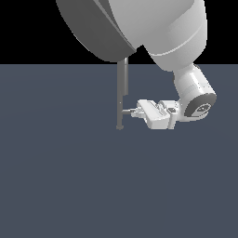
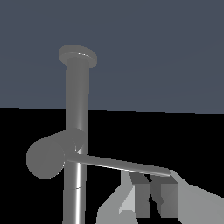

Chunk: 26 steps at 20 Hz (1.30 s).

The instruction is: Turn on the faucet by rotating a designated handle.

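The faucet (image 1: 122, 88) is a slim grey upright standing on the dark floor, its top hidden behind the robot arm. Its handle (image 1: 127, 111) is a thin grey tab jutting from the lower part toward the exterior view's right. My white gripper (image 1: 135, 112) lies level with the tab, at its outer end. In the wrist view the faucet (image 2: 77, 118) fills the frame's height, and the handle (image 2: 118, 165) runs from a rounded stub out to my gripper (image 2: 149, 183). The fingers (image 2: 136, 192) stand close together and shut, their tips against the tab's end, nothing between them.
The bulky white and grey arm links (image 1: 139, 28) hang over the faucet's top. Flat dark blue-grey floor (image 1: 60, 186) stretches all round the faucet's foot.
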Motion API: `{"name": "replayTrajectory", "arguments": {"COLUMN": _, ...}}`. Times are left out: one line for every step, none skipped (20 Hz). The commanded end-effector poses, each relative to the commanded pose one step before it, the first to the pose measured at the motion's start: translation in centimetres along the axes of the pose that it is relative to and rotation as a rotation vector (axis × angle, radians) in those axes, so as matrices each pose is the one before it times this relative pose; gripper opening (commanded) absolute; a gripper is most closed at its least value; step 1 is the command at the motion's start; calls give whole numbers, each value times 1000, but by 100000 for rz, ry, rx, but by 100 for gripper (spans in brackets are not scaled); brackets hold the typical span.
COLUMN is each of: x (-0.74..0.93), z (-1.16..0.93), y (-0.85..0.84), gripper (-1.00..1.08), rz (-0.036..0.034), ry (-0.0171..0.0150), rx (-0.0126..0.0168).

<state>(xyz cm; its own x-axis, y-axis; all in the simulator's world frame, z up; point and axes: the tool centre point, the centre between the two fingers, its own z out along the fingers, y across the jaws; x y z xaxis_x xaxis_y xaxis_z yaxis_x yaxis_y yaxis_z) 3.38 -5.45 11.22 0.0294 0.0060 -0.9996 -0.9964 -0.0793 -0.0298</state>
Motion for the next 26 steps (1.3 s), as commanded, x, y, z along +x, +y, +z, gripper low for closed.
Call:
{"name": "replayTrajectory", "arguments": {"x": 2566, "z": -27, "y": 642, "gripper": -100, "rz": 2506, "ry": 300, "rx": 450}}
{"name": "replayTrajectory", "arguments": {"x": 588, "z": -7, "y": 68, "gripper": -100, "rz": 237, "ry": 31, "rx": 12}}
{"name": "replayTrajectory", "arguments": {"x": 576, "z": -9, "y": 66, "gripper": -100, "rz": 227, "ry": 28, "rx": 14}}
{"name": "replayTrajectory", "arguments": {"x": 0, "z": 0, "y": 0, "gripper": -100, "rz": 0, "ry": 0, "rx": 0}}
{"name": "replayTrajectory", "arguments": {"x": -2228, "z": 29, "y": -624, "gripper": -100, "rz": -2612, "ry": -569, "rx": -349}}
{"name": "replayTrajectory", "arguments": {"x": 386, "z": -2, "y": -75, "gripper": -100, "rz": 195, "ry": 43, "rx": 23}}
{"name": "replayTrajectory", "arguments": {"x": 386, "z": -3, "y": -75, "gripper": -100, "rz": 201, "ry": 45, "rx": 24}}
{"name": "replayTrajectory", "arguments": {"x": 376, "z": -2, "y": -74, "gripper": -100, "rz": 189, "ry": 42, "rx": 23}}
{"name": "replayTrajectory", "arguments": {"x": 377, "z": -3, "y": -74, "gripper": -100, "rz": 195, "ry": 43, "rx": 24}}
{"name": "replayTrajectory", "arguments": {"x": 374, "z": -3, "y": -73, "gripper": -100, "rz": 195, "ry": 43, "rx": 24}}
{"name": "replayTrajectory", "arguments": {"x": 367, "z": -3, "y": -72, "gripper": -100, "rz": 189, "ry": 41, "rx": 24}}
{"name": "replayTrajectory", "arguments": {"x": 361, "z": -3, "y": -71, "gripper": -100, "rz": 183, "ry": 40, "rx": 23}}
{"name": "replayTrajectory", "arguments": {"x": 358, "z": -3, "y": -71, "gripper": -100, "rz": 183, "ry": 39, "rx": 24}}
{"name": "replayTrajectory", "arguments": {"x": 351, "z": -3, "y": -70, "gripper": -100, "rz": 177, "ry": 38, "rx": 23}}
{"name": "replayTrajectory", "arguments": {"x": 348, "z": -4, "y": -69, "gripper": -100, "rz": 177, "ry": 37, "rx": 24}}
{"name": "replayTrajectory", "arguments": {"x": 345, "z": -4, "y": -69, "gripper": -100, "rz": 177, "ry": 37, "rx": 24}}
{"name": "replayTrajectory", "arguments": {"x": 338, "z": -4, "y": -68, "gripper": -100, "rz": 171, "ry": 35, "rx": 24}}
{"name": "replayTrajectory", "arguments": {"x": 334, "z": -5, "y": -68, "gripper": -100, "rz": 171, "ry": 34, "rx": 24}}
{"name": "replayTrajectory", "arguments": {"x": 327, "z": -5, "y": -67, "gripper": -100, "rz": 164, "ry": 32, "rx": 24}}
{"name": "replayTrajectory", "arguments": {"x": 0, "z": 0, "y": 0, "gripper": -100, "rz": 0, "ry": 0, "rx": 0}}
{"name": "replayTrajectory", "arguments": {"x": -2706, "z": 13, "y": -649, "gripper": -100, "rz": -3487, "ry": -982, "rx": -775}}
{"name": "replayTrajectory", "arguments": {"x": 254, "z": -2, "y": -121, "gripper": -100, "rz": 201, "ry": 57, "rx": 43}}
{"name": "replayTrajectory", "arguments": {"x": 250, "z": -2, "y": -120, "gripper": -100, "rz": 195, "ry": 55, "rx": 41}}
{"name": "replayTrajectory", "arguments": {"x": 248, "z": -2, "y": -118, "gripper": -100, "rz": 195, "ry": 55, "rx": 42}}
{"name": "replayTrajectory", "arguments": {"x": 243, "z": -2, "y": -117, "gripper": -100, "rz": 190, "ry": 53, "rx": 40}}
{"name": "replayTrajectory", "arguments": {"x": 241, "z": -2, "y": -115, "gripper": -100, "rz": 190, "ry": 53, "rx": 41}}
